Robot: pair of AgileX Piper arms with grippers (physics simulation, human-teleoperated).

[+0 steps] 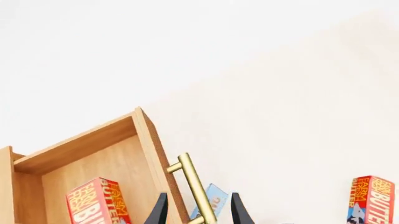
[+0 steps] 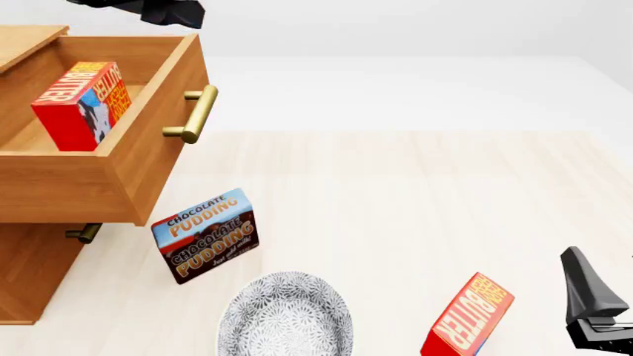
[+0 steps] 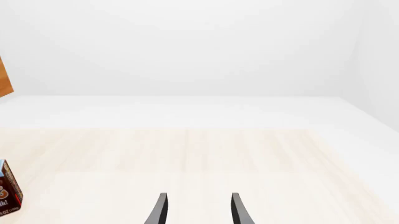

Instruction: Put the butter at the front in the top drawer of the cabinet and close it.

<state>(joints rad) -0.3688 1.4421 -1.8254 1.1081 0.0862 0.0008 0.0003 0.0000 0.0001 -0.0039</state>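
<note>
The butter [image 2: 81, 104] stands inside the open top drawer [image 2: 148, 156] of the cabinet [image 2: 30, 274]; the left wrist view shows the butter [image 1: 93, 203] on the drawer floor. The brass handle [image 2: 198, 115] sticks out toward the table. My left gripper [image 1: 198, 196] is open, its two dark fingers on either side of the handle [image 1: 193, 182] without visibly touching it. In the front view only a dark part of the left gripper [image 2: 148, 9] shows at the top edge. My right gripper [image 3: 198, 196] is open and holds nothing, low at the front right [image 2: 594, 304].
A look-alike butter carton [image 2: 467, 315] stands tilted at the front right, close to the right gripper. A Chocolate Pudding box [image 2: 206, 236] sits just in front of the cabinet. A patterned grey bowl [image 2: 287, 315] lies at the front edge. A lower drawer handle [image 2: 84, 233] shows under the open drawer.
</note>
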